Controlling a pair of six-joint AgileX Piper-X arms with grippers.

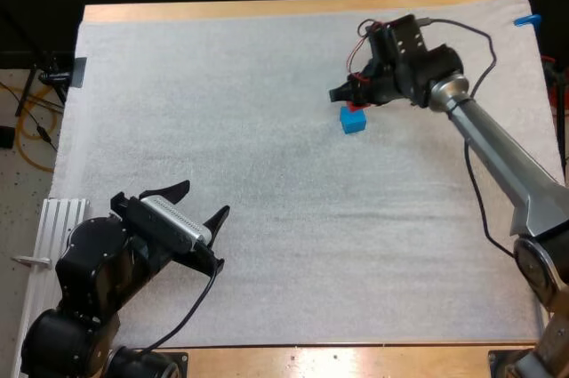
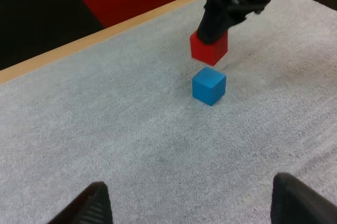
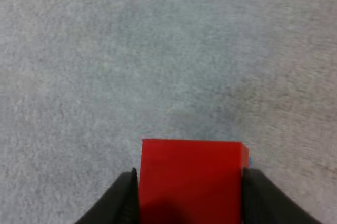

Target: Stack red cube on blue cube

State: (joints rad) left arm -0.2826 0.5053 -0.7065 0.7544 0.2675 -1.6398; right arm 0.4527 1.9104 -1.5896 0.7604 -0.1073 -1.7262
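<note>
Near the far right corner of the bench point(image 1: 293, 8), the right jaws are clamped on the red cube point(image 1: 355, 108), holding it in the air just above the blue cube point(image 1: 353, 122), not touching it. The blue cube sits on the white mat point(image 1: 267, 218). By the near left corner, the left jaws stand apart, holding nothing.

The left arm point(image 1: 93, 262) sat in the lower left, its left gripper point(image 1: 206, 197) spread wide. The right arm point(image 1: 498, 151) reached to the upper right, and the right gripper point(image 1: 352, 100) squeezed the red cube point(image 2: 209, 51).
</note>
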